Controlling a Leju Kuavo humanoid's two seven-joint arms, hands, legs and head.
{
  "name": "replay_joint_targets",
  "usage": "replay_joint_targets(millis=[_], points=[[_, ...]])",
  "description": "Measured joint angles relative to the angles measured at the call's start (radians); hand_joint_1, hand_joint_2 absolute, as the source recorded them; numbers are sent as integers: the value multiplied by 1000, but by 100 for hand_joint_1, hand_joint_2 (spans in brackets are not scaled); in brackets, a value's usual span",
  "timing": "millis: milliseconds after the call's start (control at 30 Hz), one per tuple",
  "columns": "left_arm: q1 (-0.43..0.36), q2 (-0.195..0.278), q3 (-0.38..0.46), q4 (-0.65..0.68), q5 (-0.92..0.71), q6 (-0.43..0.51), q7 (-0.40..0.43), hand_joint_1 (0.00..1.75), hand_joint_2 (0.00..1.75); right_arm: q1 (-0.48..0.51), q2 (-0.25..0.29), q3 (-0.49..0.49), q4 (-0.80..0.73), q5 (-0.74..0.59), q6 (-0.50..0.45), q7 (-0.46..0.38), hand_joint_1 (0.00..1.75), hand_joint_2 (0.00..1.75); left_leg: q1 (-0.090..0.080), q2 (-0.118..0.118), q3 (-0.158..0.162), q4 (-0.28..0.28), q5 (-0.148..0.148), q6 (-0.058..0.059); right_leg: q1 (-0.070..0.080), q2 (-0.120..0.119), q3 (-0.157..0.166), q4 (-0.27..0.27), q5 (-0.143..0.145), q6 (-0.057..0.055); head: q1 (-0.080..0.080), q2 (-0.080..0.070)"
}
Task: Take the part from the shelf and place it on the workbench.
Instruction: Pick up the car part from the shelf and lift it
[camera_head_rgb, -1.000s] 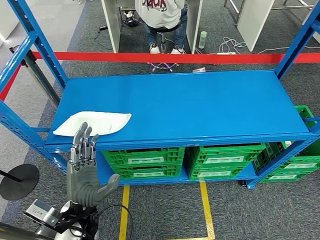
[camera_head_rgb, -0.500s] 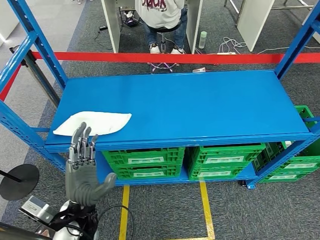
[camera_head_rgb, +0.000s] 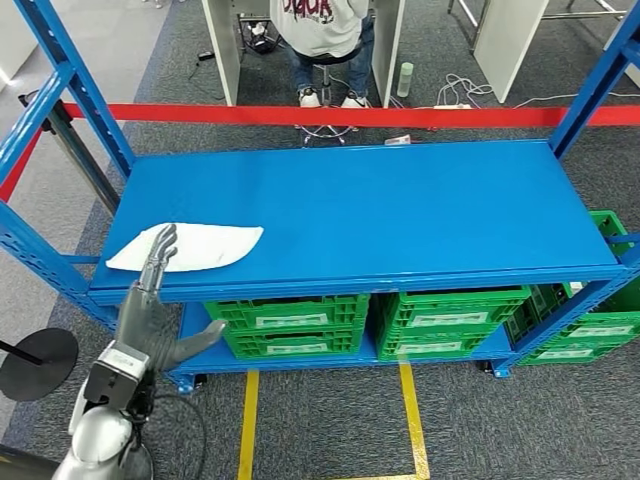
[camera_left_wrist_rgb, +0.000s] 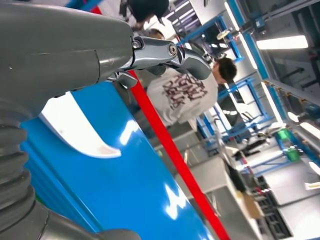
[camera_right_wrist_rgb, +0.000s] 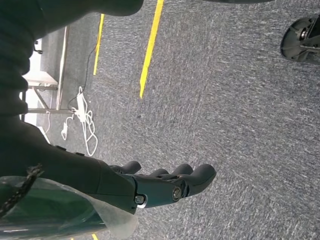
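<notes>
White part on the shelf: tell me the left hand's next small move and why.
Probably ease the left hand forward and down onto the white part. The hand is open, holding nothing, with its fingertips just at the part's near edge at the front of the blue shelf; the part lies flat and ungrasped, so the hand likely needs to get over it before closing.

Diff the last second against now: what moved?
The left hand turned from palm-down to edge-on and reached forward; its fingers now lie over the near edge of the white part on the blue shelf. Nothing gripped yet. The part, the shelf, the green crates and the seated person are unchanged.
</notes>
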Motion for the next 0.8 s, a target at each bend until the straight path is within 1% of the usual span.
replay_joint_targets(millis=[133,367,500,567,600,667,733,800], points=[[-20,25,4,12,-61,28,16,0,175,0,0,0,0,0,0,-1,0,175,0,0,0,0,0,0,0,0,0,0,0,0,0,0],[-33,34,6,16,-32,33,-6,0,175,-1,0,2,0,0,2,-4,0,175,0,0,0,0,0,0,0,0,0,0,0,0,0,0],[-31,23,5,8,70,4,-76,0,175,-1,0,5,0,0,2,-6,0,175,0,0,0,0,0,0,0,0,0,0,0,0,0,0],[-31,13,2,-3,83,-4,-87,0,175,-2,0,9,0,-1,2,-6,0,175,0,0,0,0,0,0,0,0,0,0,0,0,0,0],[-33,12,-1,-6,60,0,-73,0,175,-2,0,10,0,-2,2,-6,0,175,0,0,0,0,0,0,0,0,0,0,0,0,0,0],[-42,25,-6,-7,-31,16,-16,0,175,-3,0,12,0,-6,1,-6,0,175,0,0,0,0,0,0,0,0,0,0,0,0,0,0],[-56,52,-9,1,-157,45,56,0,175,-3,0,13,0,-11,1,-5,0,175,0,0,0,0,0,0,0,0,0,0,0,0,0,0],[-73,80,-9,16,-268,76,107,0,175,-3,0,13,0,-13,2,-3,0,175,0,0,0,0,0,0,0,0,0,0,0,0,0,0]])
